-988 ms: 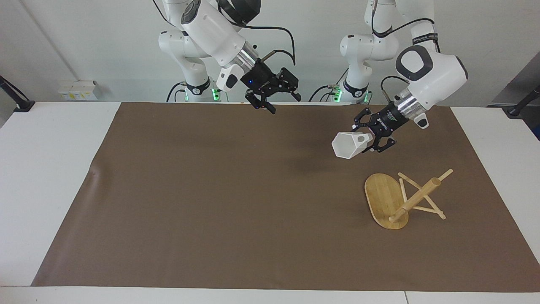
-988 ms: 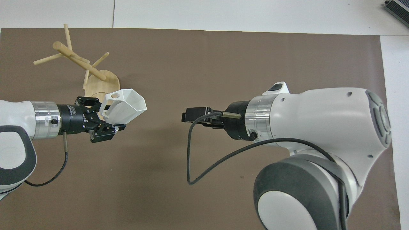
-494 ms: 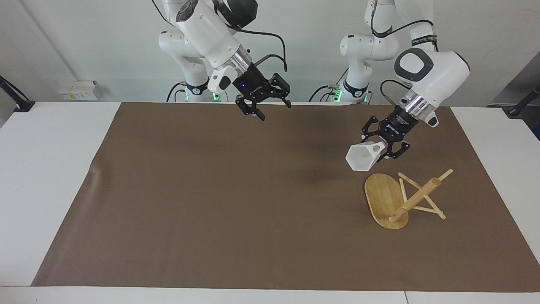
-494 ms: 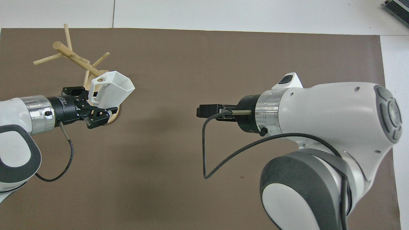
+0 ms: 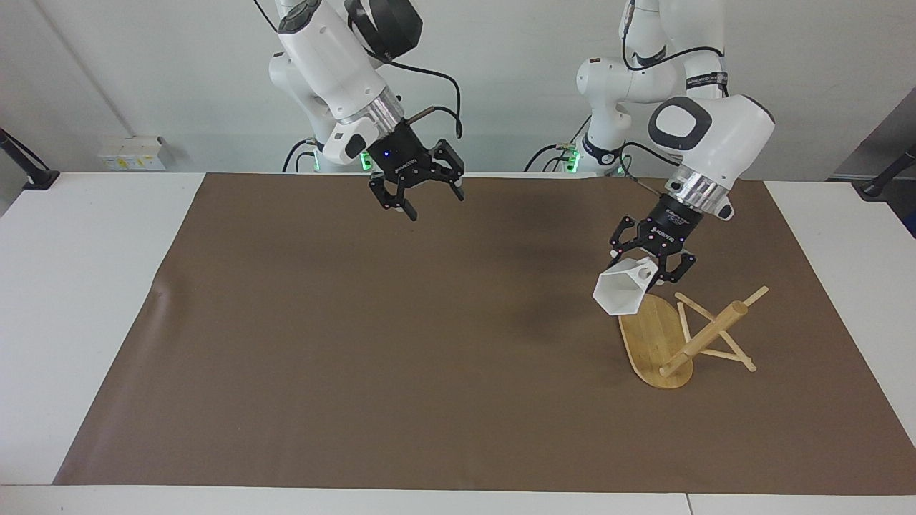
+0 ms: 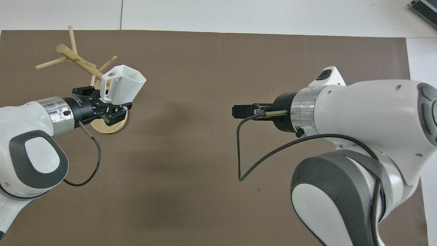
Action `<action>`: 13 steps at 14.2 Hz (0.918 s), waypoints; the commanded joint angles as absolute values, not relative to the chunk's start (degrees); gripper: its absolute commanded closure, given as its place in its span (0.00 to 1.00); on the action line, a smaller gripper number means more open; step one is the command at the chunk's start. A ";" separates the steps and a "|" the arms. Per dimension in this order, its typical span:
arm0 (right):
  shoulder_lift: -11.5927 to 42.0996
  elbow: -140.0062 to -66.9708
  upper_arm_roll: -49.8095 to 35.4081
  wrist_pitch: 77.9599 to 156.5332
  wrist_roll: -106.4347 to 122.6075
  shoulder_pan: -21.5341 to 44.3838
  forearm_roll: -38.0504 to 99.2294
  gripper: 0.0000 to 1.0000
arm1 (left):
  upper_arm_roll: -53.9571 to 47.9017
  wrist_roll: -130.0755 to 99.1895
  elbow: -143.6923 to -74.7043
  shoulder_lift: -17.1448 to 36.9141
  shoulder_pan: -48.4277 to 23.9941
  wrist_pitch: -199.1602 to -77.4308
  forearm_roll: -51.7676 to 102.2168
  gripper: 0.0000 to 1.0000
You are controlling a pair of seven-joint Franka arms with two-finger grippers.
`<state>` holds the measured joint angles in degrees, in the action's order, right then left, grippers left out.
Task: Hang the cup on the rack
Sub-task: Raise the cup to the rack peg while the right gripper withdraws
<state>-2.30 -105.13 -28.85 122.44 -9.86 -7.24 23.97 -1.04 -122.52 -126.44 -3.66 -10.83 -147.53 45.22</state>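
Note:
The white faceted cup hangs in the air, tipped on its side, held by its body in my left gripper, which is shut on it. It hovers over the robot-side edge of the oval base of the bamboo rack. The rack stands at the left arm's end of the mat, its pole and stick pegs free. My right gripper is open and holds nothing, raised over the mat's edge nearest the robots.
A brown mat covers most of the white table. A fold lifts the mat's edge at the right arm's end. A small white box sits by the wall near the right arm's base.
The left gripper carried the cup down and toward the rack, now over its base. The right arm drew back toward its own end of the table, still open.

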 commanded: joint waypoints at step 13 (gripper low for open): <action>-1.85 -105.29 -18.29 121.11 5.71 -8.00 17.58 0.00 | -0.44 -131.84 -124.10 -0.44 -11.42 -156.18 44.21 1.00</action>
